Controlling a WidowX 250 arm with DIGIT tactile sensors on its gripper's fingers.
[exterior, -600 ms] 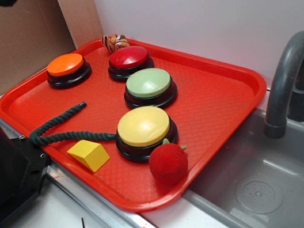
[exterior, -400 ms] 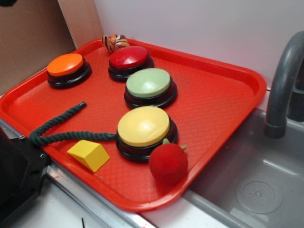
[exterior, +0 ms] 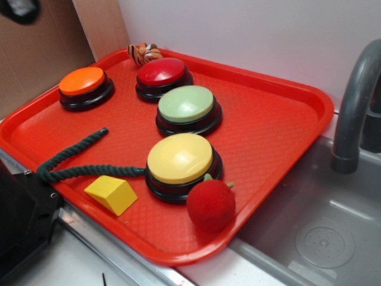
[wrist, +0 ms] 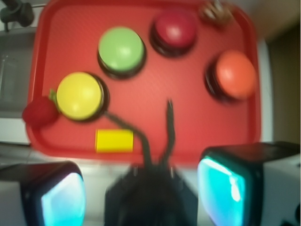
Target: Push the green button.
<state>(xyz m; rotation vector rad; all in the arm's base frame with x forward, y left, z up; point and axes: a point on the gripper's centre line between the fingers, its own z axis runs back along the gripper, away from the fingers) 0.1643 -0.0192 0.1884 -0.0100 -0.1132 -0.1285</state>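
The green button (exterior: 186, 104), a pale sage dome on a black base, sits mid-tray between the red button (exterior: 162, 71) and the yellow button (exterior: 180, 158). In the wrist view the green button (wrist: 121, 49) lies far ahead and to the upper left. My gripper (wrist: 143, 193) is open and empty, its two cyan pads wide apart, high above the tray's near edge and well away from the button. In the exterior view only a dark part of the gripper (exterior: 21, 9) shows at the top left corner.
The red tray (exterior: 280, 119) also holds an orange button (exterior: 82, 80), a dark green rope (exterior: 71, 158), a yellow wedge (exterior: 111, 193), a red plush strawberry (exterior: 211, 205) and a tiger toy (exterior: 144, 52). A grey faucet (exterior: 354, 107) and sink (exterior: 321, 226) are at the right. The black robot base (exterior: 18, 220) is at the lower left.
The dark gripper part at the top left of the exterior view has come further into the frame. Nothing on the tray has moved.
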